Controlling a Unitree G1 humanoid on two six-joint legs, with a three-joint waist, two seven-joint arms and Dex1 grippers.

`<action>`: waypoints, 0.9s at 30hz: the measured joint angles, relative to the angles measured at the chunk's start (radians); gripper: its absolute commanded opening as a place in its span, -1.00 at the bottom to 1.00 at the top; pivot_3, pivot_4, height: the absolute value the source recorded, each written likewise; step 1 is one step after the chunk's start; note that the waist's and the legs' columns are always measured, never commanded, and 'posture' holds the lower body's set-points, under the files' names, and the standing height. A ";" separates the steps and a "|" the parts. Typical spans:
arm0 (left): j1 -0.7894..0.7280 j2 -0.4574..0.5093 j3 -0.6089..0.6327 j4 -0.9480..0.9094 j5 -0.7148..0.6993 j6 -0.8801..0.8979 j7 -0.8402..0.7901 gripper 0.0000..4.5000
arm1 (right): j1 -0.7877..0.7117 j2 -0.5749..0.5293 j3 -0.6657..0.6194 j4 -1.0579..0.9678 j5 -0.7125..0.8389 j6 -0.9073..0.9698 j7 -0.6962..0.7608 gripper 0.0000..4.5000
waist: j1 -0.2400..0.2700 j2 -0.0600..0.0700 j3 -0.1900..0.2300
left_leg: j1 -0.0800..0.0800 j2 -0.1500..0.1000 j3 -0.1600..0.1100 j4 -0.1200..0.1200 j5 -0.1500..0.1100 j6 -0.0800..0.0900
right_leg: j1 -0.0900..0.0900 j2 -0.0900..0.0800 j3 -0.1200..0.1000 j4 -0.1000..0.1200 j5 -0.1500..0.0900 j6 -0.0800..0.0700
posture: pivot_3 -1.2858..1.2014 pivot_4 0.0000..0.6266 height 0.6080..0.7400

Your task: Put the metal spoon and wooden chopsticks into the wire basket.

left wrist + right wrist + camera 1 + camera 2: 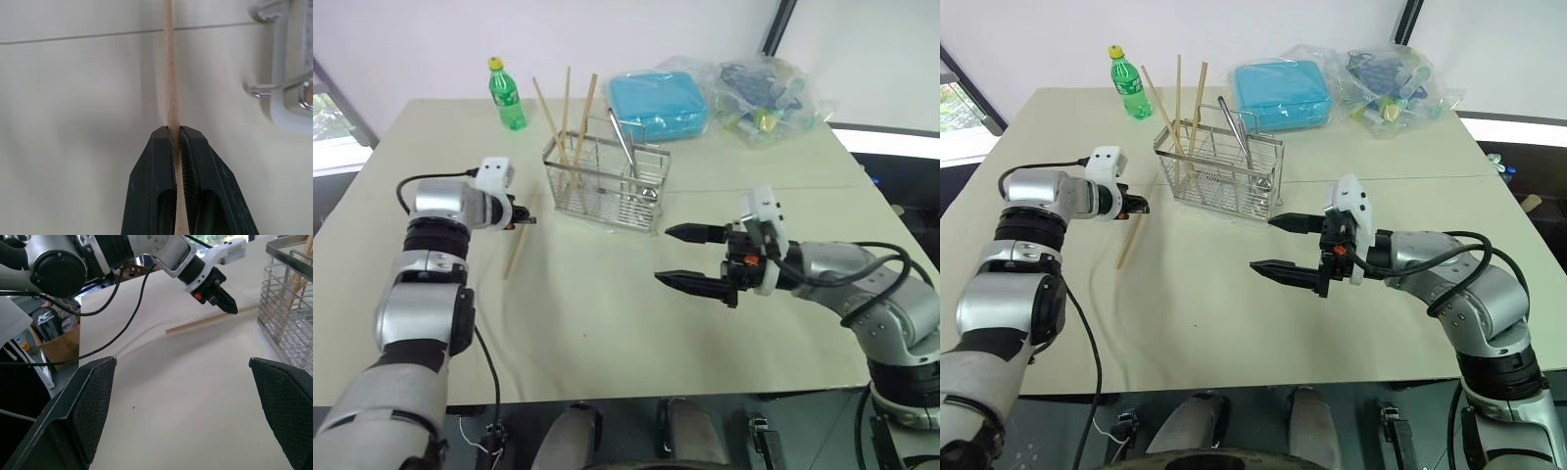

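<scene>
Pale cream table [607, 323] fills the scene, white wall behind it. Blue box [658, 104] sits at the far edge near 12 o'clock, with a clear plastic bag [766, 93] of small items beside it at 1 o'clock. Wire basket [607, 181] stands upright around table centre-back, at 11 o'clock from the right gripper. Green bottle [506, 95] with yellow cap stands at 11 o'clock from the basket, well apart.

Right gripper [690, 258] hangs over the table at 5 o'clock from the basket, its fingers spread wide, nothing between them. Left gripper [524, 221] is at 9 o'clock from the basket, close to the table, pinched tight on a wooden chopstick [515, 251]; the stick runs from the fingertips down toward 7 o'clock with its far end on the table, well clear of the basket.

Three more chopsticks [567, 108] stand tilted in the basket's left compartments, tips rising well above the rim. Metal spoon [626, 147] stands in the right part of the basket, bowl down, handle leaning up toward 11 o'clock.
</scene>
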 measured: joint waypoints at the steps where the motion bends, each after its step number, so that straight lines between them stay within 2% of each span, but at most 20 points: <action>1: 0.000 0.011 0.021 -0.003 -0.001 -0.014 0.024 -0.98 | -0.011 0.000 0.001 0.005 -0.003 -0.003 0.003 1.00 | -0.001 0.000 0.000 | 0.000 0.000 0.000 0.000 0.000 0.000 | 0.000 0.000 0.000 0.000 0.000 0.000 | 0.03 -0.52 0.77; 10: 0.032 0.078 0.208 -0.101 -0.025 -0.083 0.155 -0.98 | -0.107 0.006 -0.004 0.084 -0.032 -0.030 0.005 1.00 | 0.001 0.000 0.000 | 0.000 0.000 0.000 0.000 0.000 0.000 | 0.000 -0.001 0.000 0.000 0.000 0.000 | 0.03 -0.52 0.77; 15: 0.056 0.077 0.324 -0.209 -0.048 -0.221 0.247 -0.98 | -0.155 0.028 -0.006 0.146 -0.065 -0.059 -0.020 1.00 | 0.006 -0.001 0.000 | 0.000 0.000 0.000 0.001 0.000 -0.001 | 0.000 -0.001 0.000 0.000 0.000 0.000 | 0.03 -0.52 0.77; 22: 0.028 -0.024 0.438 -0.407 -0.152 -0.504 0.274 -0.98 | -0.231 0.052 -0.035 0.227 -0.073 -0.064 -0.055 1.00 | 0.006 -0.001 0.000 | -0.001 0.000 0.000 0.001 0.000 -0.001 | 0.000 -0.002 0.000 0.000 0.000 0.000 | 0.03 -0.52 0.77; 27: -0.089 -0.090 0.484 -0.482 -0.286 -0.566 0.257 -0.98 | -0.251 0.049 -0.059 0.237 -0.072 -0.053 -0.064 1.00 | 0.005 -0.001 -0.001 | -0.001 0.000 0.000 0.001 0.000 -0.001 | 0.000 -0.002 0.000 0.000 0.000 0.000 | 0.03 -0.52 0.77</action>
